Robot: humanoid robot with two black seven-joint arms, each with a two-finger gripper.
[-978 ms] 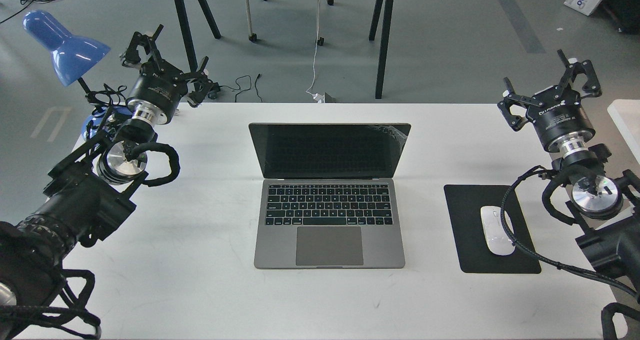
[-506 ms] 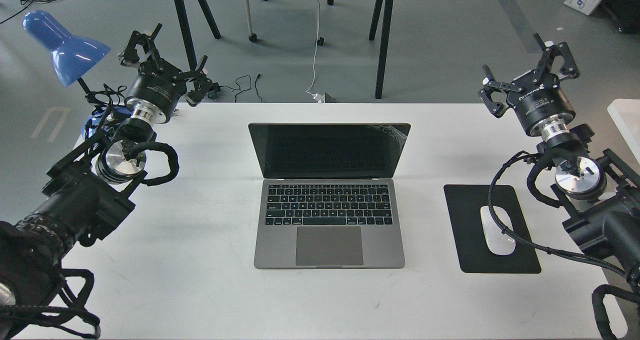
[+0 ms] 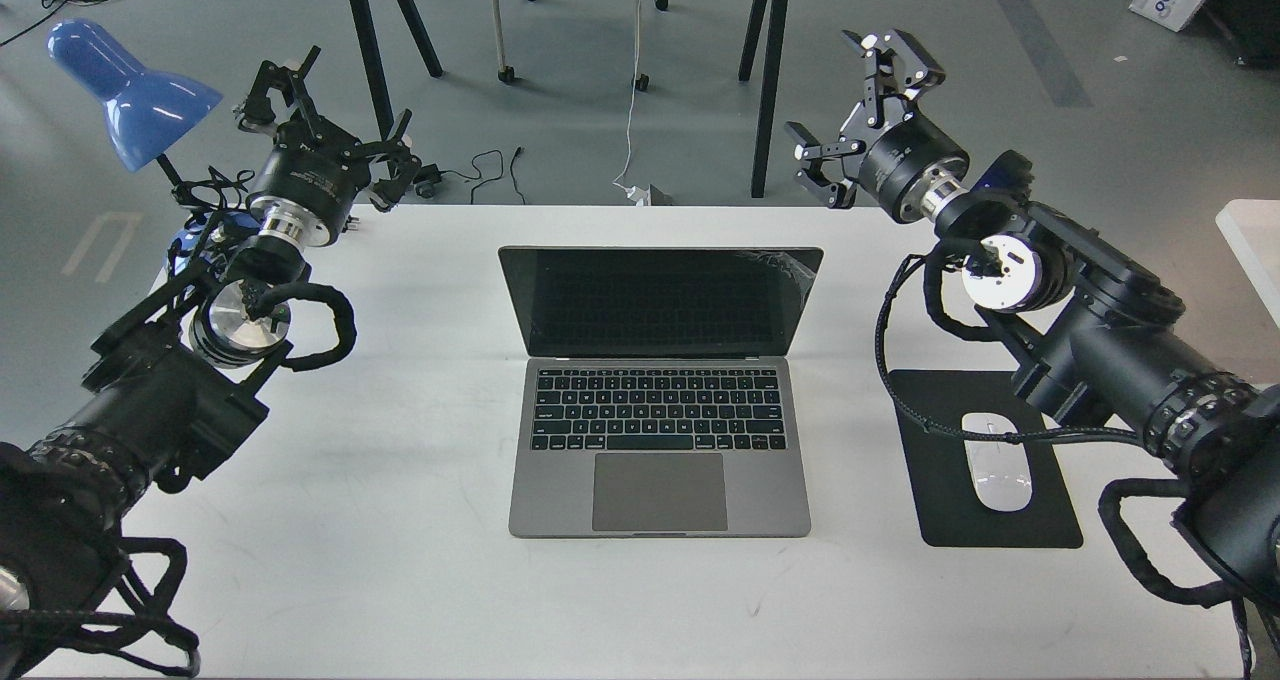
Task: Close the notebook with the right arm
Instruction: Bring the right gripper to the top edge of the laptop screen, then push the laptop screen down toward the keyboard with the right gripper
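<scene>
Open notebook (image 3: 660, 390) on the white counter (image 3: 400, 560), right arm (image 3: 1090, 330) behind the notebook's screen corner, its jaws wide apart and empty, not touching it

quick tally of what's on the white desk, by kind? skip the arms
Laptop: 1, notebook, lid open
Mouse: 1, white mouse
Mouse pad: 1, black mouse pad
Lamp: 1, blue lamp, at the desk's far left corner
Total: 4

The right arm (image 3: 1090, 330) reaches up and inward, its claw (image 3: 860, 110) spread wide, empty. The left arm (image 3: 170, 400) stretches forward, its claw (image 3: 325, 110) also spread, empty.
</scene>
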